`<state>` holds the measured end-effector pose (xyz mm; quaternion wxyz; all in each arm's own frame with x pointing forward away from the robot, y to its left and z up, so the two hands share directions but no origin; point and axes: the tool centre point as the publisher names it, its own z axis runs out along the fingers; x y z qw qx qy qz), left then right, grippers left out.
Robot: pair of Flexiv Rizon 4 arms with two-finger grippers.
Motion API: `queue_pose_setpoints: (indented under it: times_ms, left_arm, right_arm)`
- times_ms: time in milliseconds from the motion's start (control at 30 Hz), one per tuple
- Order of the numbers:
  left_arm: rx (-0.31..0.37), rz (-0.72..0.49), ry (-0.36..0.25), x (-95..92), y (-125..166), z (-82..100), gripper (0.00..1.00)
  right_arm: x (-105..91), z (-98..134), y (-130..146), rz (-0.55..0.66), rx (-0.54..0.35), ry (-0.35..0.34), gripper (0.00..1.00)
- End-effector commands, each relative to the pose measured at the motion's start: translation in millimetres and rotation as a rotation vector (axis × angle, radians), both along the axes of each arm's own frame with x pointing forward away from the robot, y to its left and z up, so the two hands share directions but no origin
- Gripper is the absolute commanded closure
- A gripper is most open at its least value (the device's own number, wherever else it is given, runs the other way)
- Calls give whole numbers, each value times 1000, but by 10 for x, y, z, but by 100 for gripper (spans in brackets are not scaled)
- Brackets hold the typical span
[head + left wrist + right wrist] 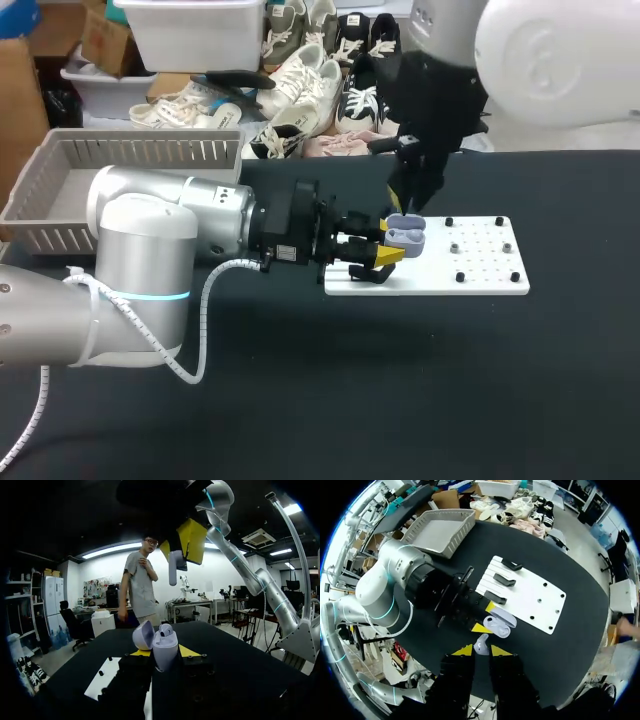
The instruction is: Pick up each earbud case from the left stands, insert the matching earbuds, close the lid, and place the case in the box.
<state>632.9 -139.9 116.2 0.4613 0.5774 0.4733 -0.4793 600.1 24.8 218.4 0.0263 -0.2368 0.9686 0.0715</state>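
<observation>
A pale lilac earbud case (165, 642), lid open, sits clamped in the left gripper (164, 652) above the black bench (400, 380). The right gripper (481, 650) pinches a lilac earbud (481, 643) directly above it.

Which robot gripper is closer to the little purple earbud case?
Left. The left gripper is shut on the open earbud case, holding it over the white board. The right gripper is above it, apart, holding an earbud.
</observation>
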Motion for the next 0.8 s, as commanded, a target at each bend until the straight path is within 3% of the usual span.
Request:
queue_pose_setpoints:
  times_ms: [33,200,800]
  left_arm:
    - [0,-2,0,10,-2,-3,100]
    - [0,-2,0,10,-2,-3,100]
    - [0,-2,0,10,-2,-3,100]
  right_arm:
    - [85,-1,87,31,-20,27,100]
    - [91,-55,75,82,-23,35,100]
    - [47,-157,40,35,-30,36,100]
